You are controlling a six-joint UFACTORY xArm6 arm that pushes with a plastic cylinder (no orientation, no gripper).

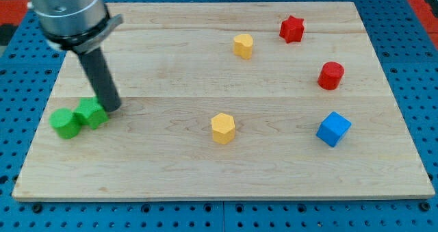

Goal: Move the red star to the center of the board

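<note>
Red star [291, 29]: it stood near the view's top right of the board [171, 170], well apart from the centre; it was upright and free on all sides.
My tip [111, 107]: it was moving at the view's left side of the board, touching or just beside the green star-like block [91, 113]; it was far from the red star.
Claw: there was none on this arm, only the straight dark rod; so it held nothing and could only push.
Green blocks: the green star-like block and a green round block [66, 123] lay together at the view's left edge; in my judgement they were not part of this step and were better left alone.
Neighbours of the star: a yellow block [243, 45] lay to the view's left of it, a red cylinder [330, 75] lay below it toward the view's right; both were near the path.
Step in hand: in my judgement, the approach; the tip had to travel across the board to the star.
How to do it well: the tip should come behind the star, on its upper right side, passing above the yellow block; then push down and to the view's left, between the yellow block and the red cylinder.
Risk: a star shape can turn off the rod; a slow push through its middle would help.
Other blocks: a yellow hexagonal block [223, 128] and a blue cube [333, 129] lay lower; they seemed clear of the path.
</note>
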